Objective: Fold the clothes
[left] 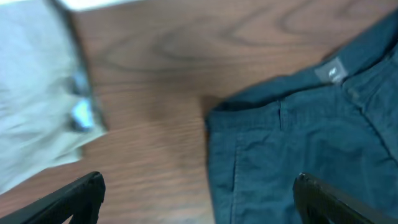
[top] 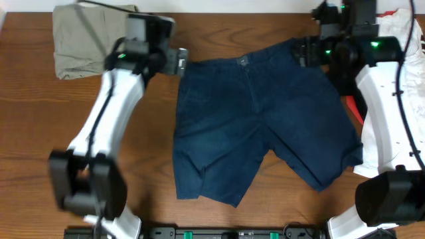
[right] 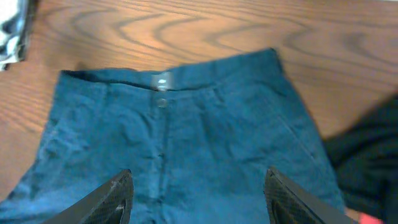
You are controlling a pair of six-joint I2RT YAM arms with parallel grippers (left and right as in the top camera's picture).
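Seeing a tan khaki garment (top: 83, 36) off left of the navy shorts (top: 259, 126), spread flat on the wooden table (top: 40, 119). Got the left gripper (left: 199, 199) by their left waistband corner, fingers spread wide. Same deal with the right gripper (right: 199, 196) over the right side of the waistband.

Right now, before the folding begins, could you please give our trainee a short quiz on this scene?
1. True or false: the shorts are already folded in half.
2. Which lies to the left of the shorts? A) tan garment; B) yellow towel; C) grey sock.
3. Fill in: the left gripper and the right gripper both stand ____.
Key: 1 false; 2 A; 3 open.
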